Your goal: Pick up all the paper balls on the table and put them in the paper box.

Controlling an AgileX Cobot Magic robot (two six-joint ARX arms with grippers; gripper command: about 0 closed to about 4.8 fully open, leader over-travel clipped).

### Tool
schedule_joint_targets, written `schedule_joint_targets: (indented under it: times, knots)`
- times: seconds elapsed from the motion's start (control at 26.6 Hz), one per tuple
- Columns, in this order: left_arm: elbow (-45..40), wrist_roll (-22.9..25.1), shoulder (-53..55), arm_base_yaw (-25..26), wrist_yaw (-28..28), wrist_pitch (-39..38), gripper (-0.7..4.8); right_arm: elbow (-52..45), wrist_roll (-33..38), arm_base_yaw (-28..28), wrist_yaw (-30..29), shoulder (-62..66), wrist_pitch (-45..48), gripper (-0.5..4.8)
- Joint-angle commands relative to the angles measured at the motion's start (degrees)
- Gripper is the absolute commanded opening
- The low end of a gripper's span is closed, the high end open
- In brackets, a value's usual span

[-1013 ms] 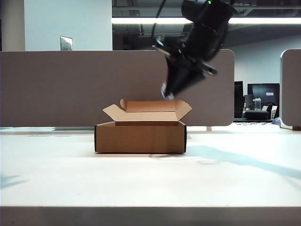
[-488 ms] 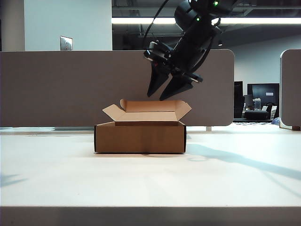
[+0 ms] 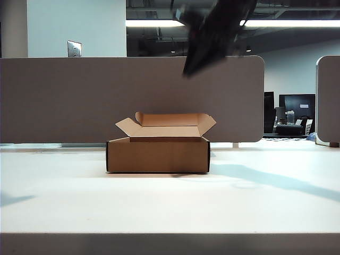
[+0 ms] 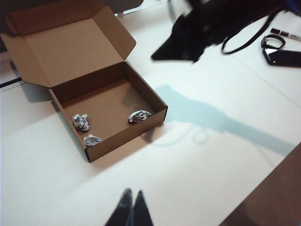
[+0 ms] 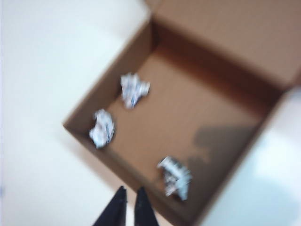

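The broad flat white tabletop (image 3: 170,202) is seen filling the lower half of the exterior view, with a long arm shadow laid across its right side. At centre frame, the low rectangular brown cardboard box (image 3: 158,155) is set on the tabletop, its hinged lid and side flaps stood open toward the grey partition (image 3: 79,101) behind.

Above the box, at the top of the exterior view and just right of centre, the right arm is shown blurred, well clear of the box. Its black right pincer (image 5: 128,207) is caught in the right wrist view with the two fingertips nearly together and nothing between them, held over the box's near wall. The left pincer (image 4: 130,210) is seen at the bottom edge of the left wrist view, fingertips pressed together and empty, above bare tabletop well apart from the box.

Inside the box, all three small crumpled white paper balls with dark print are found lying on the floor: two (image 4: 81,121) (image 4: 91,139) close together by one corner, the third (image 4: 139,116) near the adjacent corner along the same wall.
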Motion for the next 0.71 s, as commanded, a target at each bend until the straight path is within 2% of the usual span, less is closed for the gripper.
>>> schedule_joint_targets:
  times: [0.04, 0.15, 0.26, 0.38, 0.41, 0.56, 0.64, 0.68, 0.71]
  knots:
    - [0.2, 0.2, -3.2, -0.3, -2.2, 0.5, -0.05, 0.5, -0.6, 0.1, 4.4, -7.3, 0.3, 0.53]
    - [0.2, 0.2, -6.6, -0.7, -5.0, -0.4, -0.05, 0.1, -1.7, 0.1, 6.8, -14.4, -1.1, 0.53]
    - [0.0, 0.3, -10.0, -0.7, -5.2, -0.5, -0.06, -2.2, -2.5, 0.1, 8.0, -22.3, -1.2, 0.53]
    - [-0.7, 0.6, -13.2, -0.6, -5.4, -0.3, -0.05, -6.0, -2.4, 0.1, 8.1, -31.5, -1.2, 0.53]
    - [-1.9, 0.6, -15.5, -0.6, -5.3, -0.4, -0.05, -9.1, -2.4, 0.1, 9.0, -37.9, -1.2, 0.53]
    - [-6.9, 0.2, -20.4, -0.6, -5.1, 0.3, -0.05, -17.2, -2.5, 0.1, 11.6, -50.9, 1.2, 0.53]
    - [-11.3, 0.2, -23.9, -0.6, -5.2, 2.8, -0.05, -22.5, -2.5, 0.1, 12.1, -57.8, 3.7, 0.53]
    - [-16.5, 0.2, -27.6, -0.6, -6.7, 8.5, -0.06, -28.9, -2.6, 0.0, 14.5, -63.7, 7.8, 0.54]
    - [-20.7, 0.1, -29.9, -0.6, -11.5, 12.4, -0.05, -35.1, -3.4, -0.1, 18.7, -69.0, 10.9, 0.64]
